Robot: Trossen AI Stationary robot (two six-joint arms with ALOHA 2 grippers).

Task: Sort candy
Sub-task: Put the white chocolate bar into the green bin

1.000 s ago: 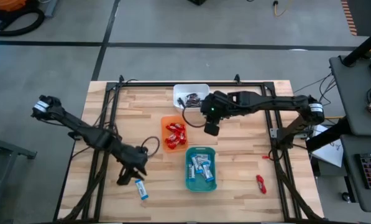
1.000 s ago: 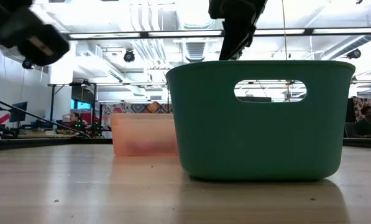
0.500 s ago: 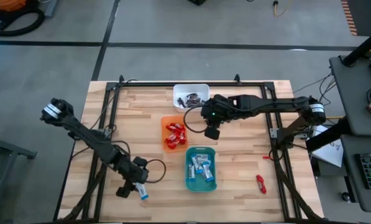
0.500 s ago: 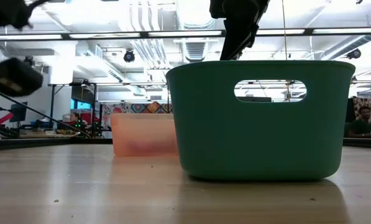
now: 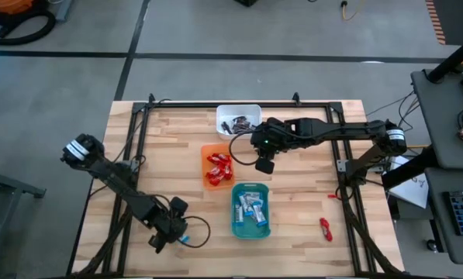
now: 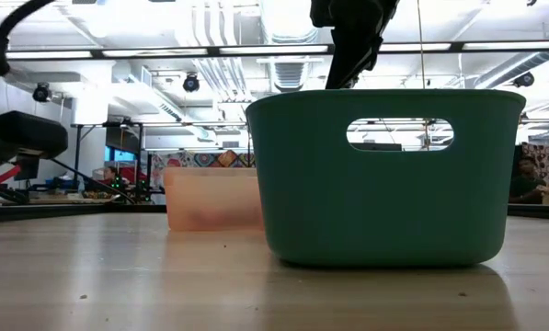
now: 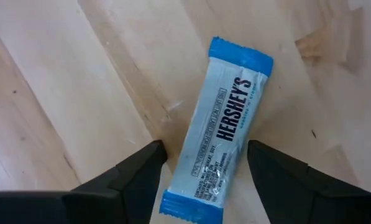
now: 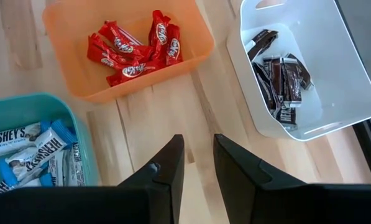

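Nearest the front edge of the table, the left gripper (image 5: 171,230) has swung down over the last second, and its jaws have spread wide; it now sits low over the blue-and-white Hershey's bar (image 7: 219,138), where a second ago it hung short of it. That reads as the final approach to a pick, with no grip made yet. In the left wrist view the bar lies flat on the bare wood, its near end between the two open fingers (image 7: 134,174), touching neither, its length running off toward one o'clock, so it is slightly skewed to the jaws. Farther back, the teal tray (image 5: 236,222) holds blue-and-white bars, the orange tray (image 5: 205,151) at its eleven o'clock holds red ones, and the white tray (image 5: 254,110) beyond holds dark ones. The right gripper (image 5: 264,161) hovers between orange and white trays, fingers narrowly apart and empty. One red candy (image 5: 325,228) lies loose at three o'clock from the teal tray.
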